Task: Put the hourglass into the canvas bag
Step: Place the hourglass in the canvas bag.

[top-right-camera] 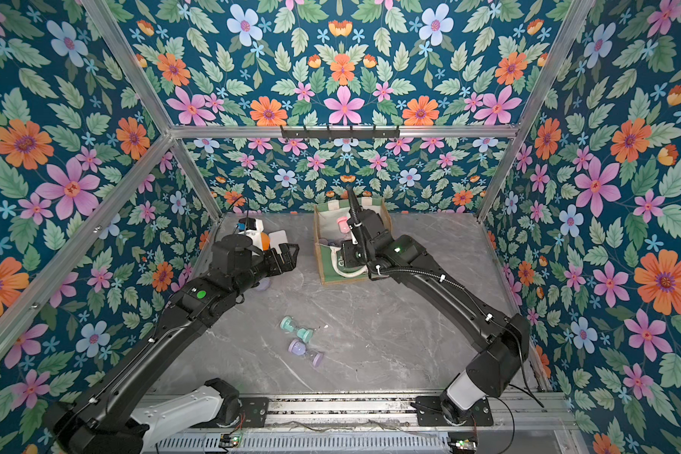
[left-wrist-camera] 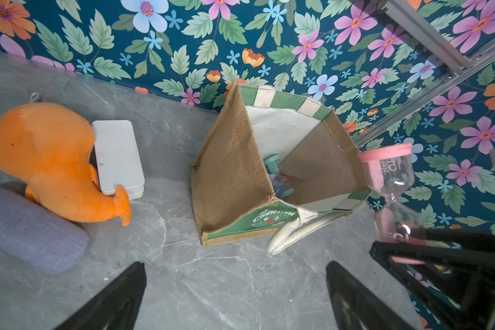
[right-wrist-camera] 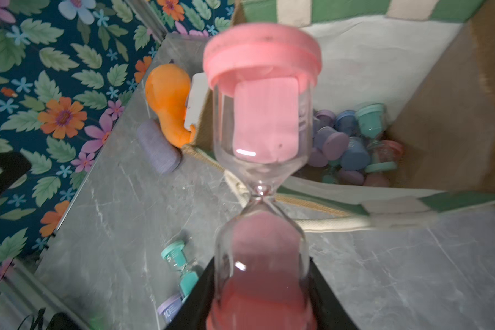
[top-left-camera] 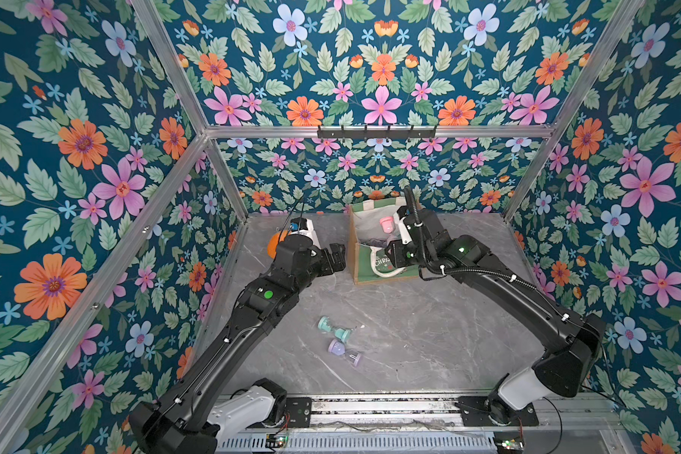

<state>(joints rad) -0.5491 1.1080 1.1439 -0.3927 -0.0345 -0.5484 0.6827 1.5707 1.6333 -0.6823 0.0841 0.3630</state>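
One pink hourglass [right-wrist-camera: 265, 120], clamped at its lower bulb by the right gripper [right-wrist-camera: 262, 288], hangs above the open canvas bag [left-wrist-camera: 229, 177], which holds several hourglasses [right-wrist-camera: 355, 143]. Beside the bag, the left gripper [left-wrist-camera: 235, 265] stands empty, jaws apart. Nearer the arm bases, a teal hourglass [top-left-camera: 334, 329] and a purple hourglass [top-left-camera: 345, 352] lie on the table [top-left-camera: 429, 334].

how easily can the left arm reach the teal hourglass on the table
Probably yes: the left gripper is open and empty, and the teal hourglass lies on bare table with only the purple hourglass beside it.
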